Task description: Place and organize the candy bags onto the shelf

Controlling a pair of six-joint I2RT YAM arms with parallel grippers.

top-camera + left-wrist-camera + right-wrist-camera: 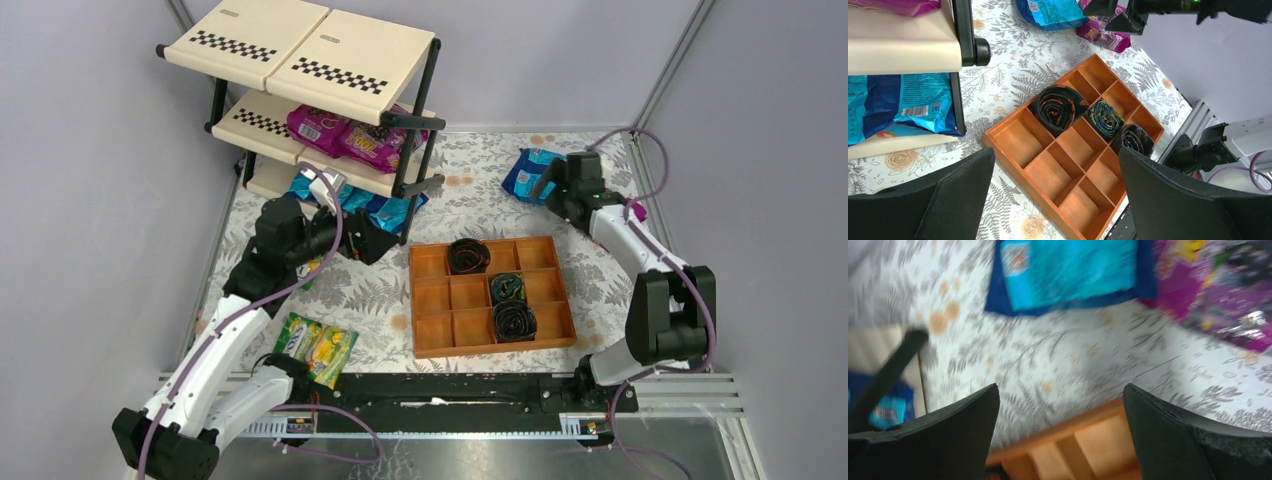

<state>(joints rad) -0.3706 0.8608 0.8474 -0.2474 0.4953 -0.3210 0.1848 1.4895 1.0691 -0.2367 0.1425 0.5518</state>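
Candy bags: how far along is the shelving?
Done: magenta bags on the middle tier of the shelf, blue bags on the bottom tier. In hand: nothing; left hand and right hand are open. Left on the table: green-yellow bags, a blue bag and a magenta bag.

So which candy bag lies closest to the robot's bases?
The green-yellow bag, flat on the tablecloth left of the wooden tray; every other bag lies farther back.
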